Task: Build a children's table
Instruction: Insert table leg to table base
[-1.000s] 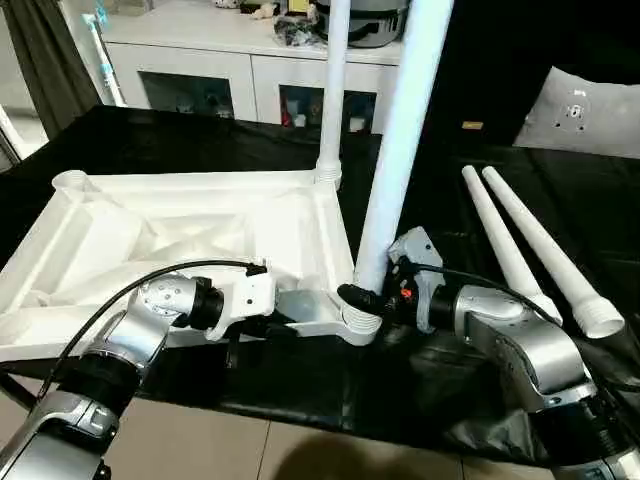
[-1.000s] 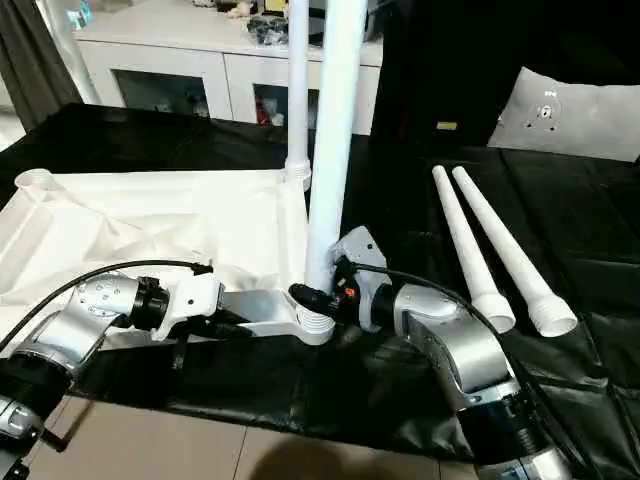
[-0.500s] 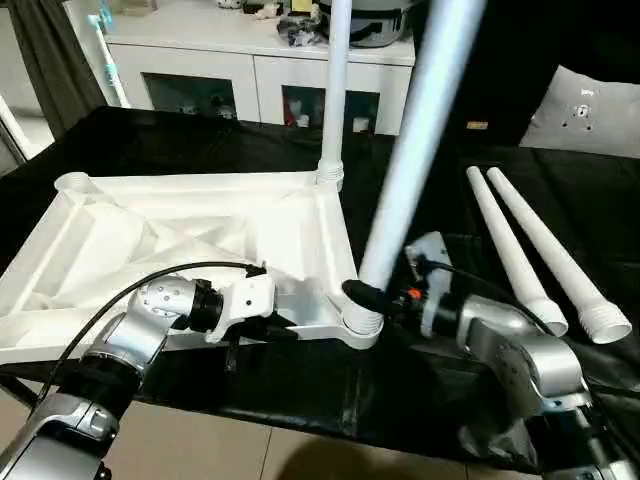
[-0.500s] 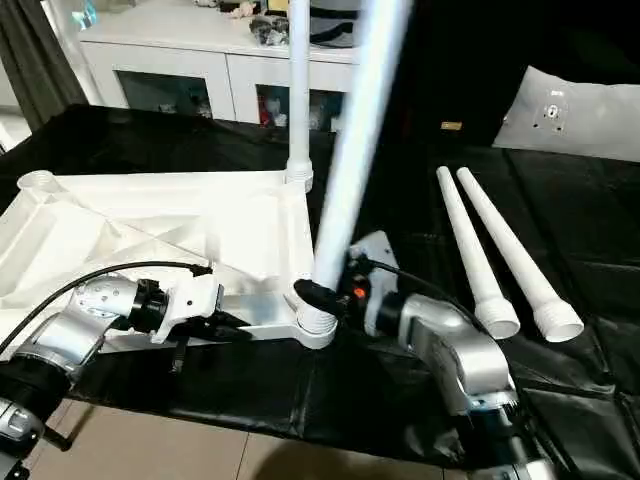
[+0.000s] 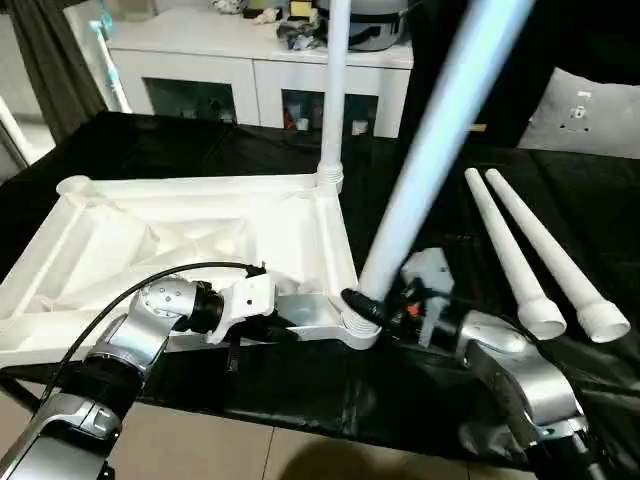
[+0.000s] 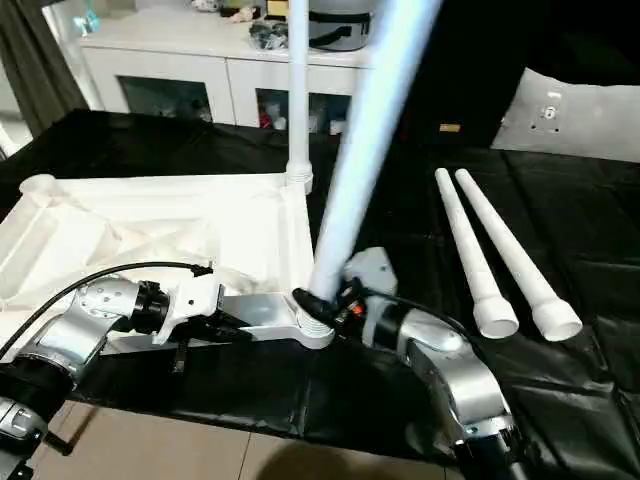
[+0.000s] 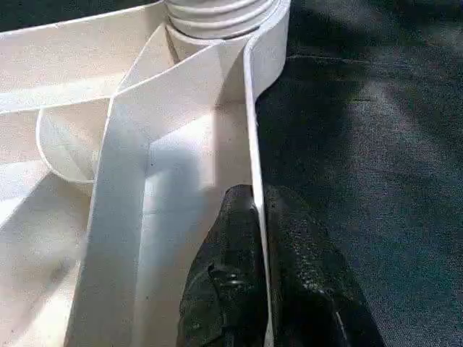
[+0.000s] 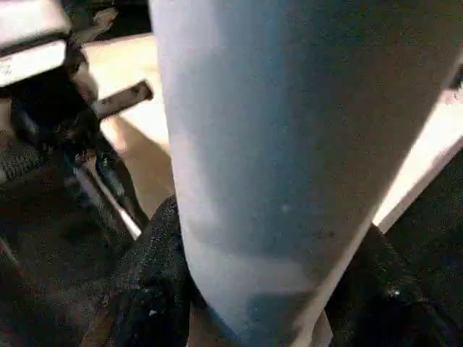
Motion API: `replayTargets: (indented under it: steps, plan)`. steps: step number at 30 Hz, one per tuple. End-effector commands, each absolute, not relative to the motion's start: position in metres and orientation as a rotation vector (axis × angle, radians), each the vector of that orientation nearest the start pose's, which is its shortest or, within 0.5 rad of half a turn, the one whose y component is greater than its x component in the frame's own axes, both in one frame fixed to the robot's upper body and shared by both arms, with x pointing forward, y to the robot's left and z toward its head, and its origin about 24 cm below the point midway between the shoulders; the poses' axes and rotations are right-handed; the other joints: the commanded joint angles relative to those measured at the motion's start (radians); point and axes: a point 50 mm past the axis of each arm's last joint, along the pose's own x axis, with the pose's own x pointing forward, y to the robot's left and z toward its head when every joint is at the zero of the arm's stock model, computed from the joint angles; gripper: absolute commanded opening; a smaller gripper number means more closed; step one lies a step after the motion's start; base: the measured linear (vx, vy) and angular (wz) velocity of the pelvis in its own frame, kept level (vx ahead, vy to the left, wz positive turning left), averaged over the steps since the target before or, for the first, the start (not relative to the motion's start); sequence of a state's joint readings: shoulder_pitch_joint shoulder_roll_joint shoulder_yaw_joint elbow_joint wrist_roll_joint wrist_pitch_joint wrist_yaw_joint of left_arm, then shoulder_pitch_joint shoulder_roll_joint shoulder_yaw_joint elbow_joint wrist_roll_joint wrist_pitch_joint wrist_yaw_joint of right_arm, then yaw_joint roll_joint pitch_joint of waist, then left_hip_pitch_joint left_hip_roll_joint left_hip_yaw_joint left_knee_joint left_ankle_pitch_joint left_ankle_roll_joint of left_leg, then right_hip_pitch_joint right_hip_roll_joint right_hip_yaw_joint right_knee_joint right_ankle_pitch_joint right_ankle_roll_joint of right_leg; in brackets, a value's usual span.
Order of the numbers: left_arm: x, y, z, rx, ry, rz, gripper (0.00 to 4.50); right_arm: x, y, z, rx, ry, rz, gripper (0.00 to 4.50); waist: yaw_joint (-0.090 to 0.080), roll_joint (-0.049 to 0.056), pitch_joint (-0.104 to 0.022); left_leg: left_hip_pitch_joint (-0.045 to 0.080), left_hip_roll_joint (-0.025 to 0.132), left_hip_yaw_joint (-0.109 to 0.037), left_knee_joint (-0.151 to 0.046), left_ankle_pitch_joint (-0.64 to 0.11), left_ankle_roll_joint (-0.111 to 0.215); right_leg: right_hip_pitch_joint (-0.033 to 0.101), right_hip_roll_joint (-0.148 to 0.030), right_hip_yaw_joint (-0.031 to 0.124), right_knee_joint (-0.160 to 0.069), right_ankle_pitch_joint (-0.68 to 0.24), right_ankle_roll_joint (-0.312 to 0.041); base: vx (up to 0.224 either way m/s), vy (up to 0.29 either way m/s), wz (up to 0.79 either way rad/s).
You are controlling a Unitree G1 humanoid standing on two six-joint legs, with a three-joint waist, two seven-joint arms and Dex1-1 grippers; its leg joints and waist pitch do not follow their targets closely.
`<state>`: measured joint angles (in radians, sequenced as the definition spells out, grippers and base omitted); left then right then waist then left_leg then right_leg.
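Two risks stand out: the leg (image 5: 430, 140) clenched near its base in my right gripper (image 5: 372, 308) leans hard to the right, so I judge its threaded end could bind crooked in the near right corner socket (image 5: 358, 328); and my left gripper (image 7: 259, 289), pinched shut on the near rim of the top (image 5: 200, 230), could slip if I lever too hard. It lies upside down on the black table (image 5: 330, 385), ribs showing, one leg (image 5: 334, 90) upright at the far right corner, two spare legs (image 5: 545, 260) lying to the right
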<state>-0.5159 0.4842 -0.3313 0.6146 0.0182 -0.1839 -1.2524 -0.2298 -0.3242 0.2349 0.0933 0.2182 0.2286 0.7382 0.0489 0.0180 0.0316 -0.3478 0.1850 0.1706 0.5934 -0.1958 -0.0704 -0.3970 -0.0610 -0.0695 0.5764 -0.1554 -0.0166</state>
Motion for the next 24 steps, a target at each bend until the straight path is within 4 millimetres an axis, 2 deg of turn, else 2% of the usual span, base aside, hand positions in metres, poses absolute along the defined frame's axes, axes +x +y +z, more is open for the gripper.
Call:
replayTargets:
  steps: [1,5,6,12,13,15,20,21,22,23,24]
  plan:
    - [0.302,0.161,0.049,0.564,0.316,-1.398,0.0,0.255,-0.139,0.0,-0.171,0.49,0.913,1.92,-0.006,-0.006,-0.035,0.013,0.031,-0.019,-0.076,-0.358,0.013,0.019,-0.082,0.036,-0.11,-0.679,-0.033,0.0,0.0,0.0]
    - [0.302,0.162,0.049,0.567,0.317,-1.397,0.0,0.252,-0.138,-0.006,-0.178,0.518,0.94,1.92,-0.01,-0.007,-0.036,0.013,0.035,-0.023,-0.081,-0.387,0.014,0.019,-0.08,0.035,-0.108,-0.654,-0.042,0.0,0.0,0.0]
    - [0.301,0.162,0.048,0.567,0.318,-1.397,0.0,0.251,-0.138,-0.008,-0.183,0.525,0.946,1.92,-0.013,-0.01,-0.034,0.013,0.035,-0.024,-0.082,-0.402,0.013,0.019,-0.079,0.035,-0.108,-0.652,-0.044,0.0,0.0,0.0]
    - [0.301,0.162,0.052,0.575,0.296,-1.42,0.0,0.254,-0.137,-0.008,-0.159,0.528,0.991,1.92,-0.026,-0.012,-0.027,0.03,0.029,-0.03,-0.077,-0.485,0.007,0.008,-0.08,0.024,-0.123,-0.757,-0.017,0.0,0.0,0.0]
    - [0.302,0.161,0.053,0.578,0.293,-1.427,0.0,0.255,-0.136,-0.007,-0.159,0.529,1.008,1.92,-0.029,-0.012,-0.028,0.031,0.028,-0.031,-0.076,-0.493,0.007,0.01,-0.081,0.022,-0.125,-0.76,-0.015,0.0,0.0,0.0]
    - [0.303,0.161,0.055,0.584,0.29,-1.438,0.0,0.255,-0.135,-0.006,-0.156,0.534,1.038,1.92,-0.028,-0.013,-0.027,0.027,0.033,-0.033,-0.083,-0.489,0.007,0.014,-0.081,0.028,-0.118,-0.723,-0.028,0.0,0.0,0.0]
    - [0.317,0.156,0.07,0.603,0.261,-1.443,0.0,0.248,-0.134,-0.004,-0.149,0.6,1.168,1.92,-0.024,-0.015,-0.019,0.029,0.034,-0.028,-0.087,-0.475,0.019,0.01,-0.079,0.039,-0.116,-0.69,-0.045,0.0,0.0,0.0]
    - [0.319,0.155,0.072,0.603,0.254,-1.443,0.0,0.247,-0.134,-0.005,-0.149,0.615,1.182,1.92,-0.021,-0.015,-0.021,0.027,0.034,-0.029,-0.087,-0.464,0.02,0.014,-0.081,0.04,-0.113,-0.681,-0.051,0.0,0.0,0.0]
    - [0.321,0.154,0.074,0.605,0.249,-1.443,0.0,0.246,-0.134,-0.005,-0.148,0.628,1.194,1.92,-0.02,-0.017,-0.02,0.021,0.037,-0.03,-0.092,-0.448,0.022,0.019,-0.083,0.042,-0.109,-0.662,-0.056,0.0,0.0,0.0]
    - [0.324,0.152,0.078,0.607,0.24,-1.446,0.0,0.245,-0.135,-0.005,-0.146,0.644,1.204,1.92,-0.019,-0.022,-0.017,0.021,0.039,-0.028,-0.093,-0.442,0.023,0.017,-0.082,0.044,-0.11,-0.652,-0.059,0.0,0.0,0.0]
    - [0.326,0.15,0.08,0.609,0.234,-1.448,0.0,0.244,-0.135,-0.006,-0.144,0.652,1.209,1.92,-0.017,-0.021,-0.02,0.021,0.04,-0.028,-0.095,-0.426,0.024,0.02,-0.083,0.047,-0.103,-0.616,-0.073,0.0,0.0,0.0]
